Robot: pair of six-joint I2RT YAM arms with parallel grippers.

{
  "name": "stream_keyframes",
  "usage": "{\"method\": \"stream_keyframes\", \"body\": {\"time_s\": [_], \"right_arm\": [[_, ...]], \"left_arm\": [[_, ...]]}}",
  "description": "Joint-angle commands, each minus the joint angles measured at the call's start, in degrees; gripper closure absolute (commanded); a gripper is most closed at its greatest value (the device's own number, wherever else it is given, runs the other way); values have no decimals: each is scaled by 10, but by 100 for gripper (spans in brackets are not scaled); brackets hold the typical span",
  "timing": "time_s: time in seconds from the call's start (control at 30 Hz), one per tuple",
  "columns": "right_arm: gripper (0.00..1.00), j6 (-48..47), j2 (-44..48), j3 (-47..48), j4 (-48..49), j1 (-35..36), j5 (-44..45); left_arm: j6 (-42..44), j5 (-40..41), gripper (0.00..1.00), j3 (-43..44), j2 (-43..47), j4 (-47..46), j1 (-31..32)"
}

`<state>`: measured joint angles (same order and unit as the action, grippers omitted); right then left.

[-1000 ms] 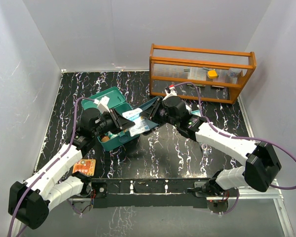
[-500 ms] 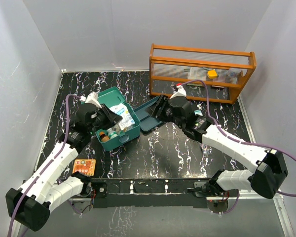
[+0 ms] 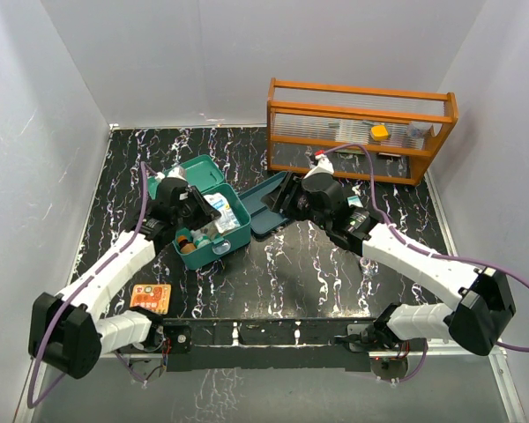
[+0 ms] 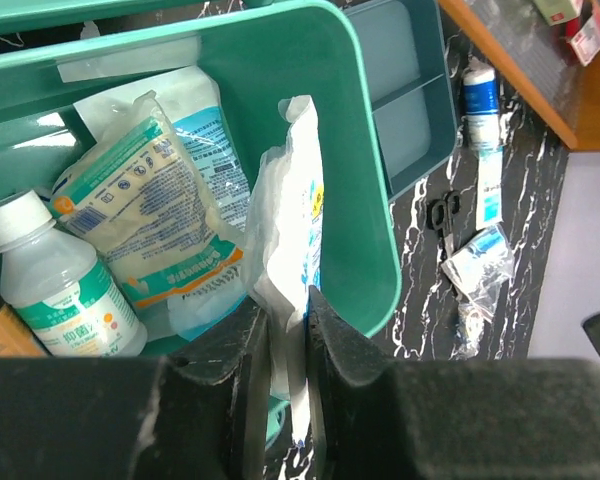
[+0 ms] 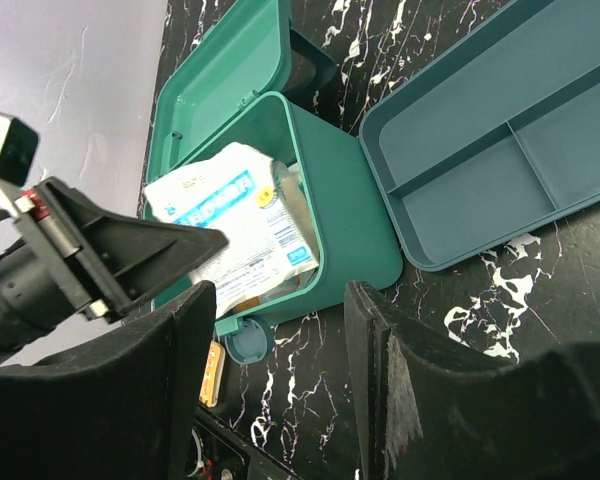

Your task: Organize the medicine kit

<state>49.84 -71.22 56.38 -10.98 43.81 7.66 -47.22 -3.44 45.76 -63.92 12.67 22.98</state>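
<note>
The teal medicine kit [image 3: 231, 236] stands open on the table's left half, lid [image 3: 187, 172] tipped back; it also shows in the left wrist view [image 4: 355, 130] and the right wrist view [image 5: 345, 210]. Its teal divided insert tray [image 3: 266, 204] lies on the table to its right, empty. My left gripper [image 3: 197, 208] is shut on a white and blue packet [image 4: 298, 215] and holds it on edge inside the box. The box also holds another packet [image 4: 140, 205] and a white bottle [image 4: 65, 290]. My right gripper [image 3: 291, 196] is open and empty above the tray.
An orange wooden slatted rack [image 3: 361, 132] with small items stands at the back right. An orange card [image 3: 151, 299] lies near the front left. A tube [image 4: 480, 100], small scissors [image 4: 443, 212] and a clear bag [image 4: 477, 262] lie right of the tray.
My left gripper has carried the packet down into the box. My right gripper let go of the packet and drew back to the right.
</note>
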Motion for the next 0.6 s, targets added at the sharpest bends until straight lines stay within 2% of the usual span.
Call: {"method": "stream_keyframes", "body": {"time_s": [0.0,0.27,0.37,0.57], "right_arm": [[48,-4,23,1,9,-1,12],[48,-4,38,-7,4,-2,13],[48,-4,44,-11,1,-1,15],[47,-4,51,-17,-2,-1,19]], "left_arm": [[-8,-9,82,-13,-30,-62,-5],[3,7,78,-21,-94,-123,-7],[3,15,72,-19,-101,-110,-7],[12,51,52,-12,-71,-43,-7]]}}
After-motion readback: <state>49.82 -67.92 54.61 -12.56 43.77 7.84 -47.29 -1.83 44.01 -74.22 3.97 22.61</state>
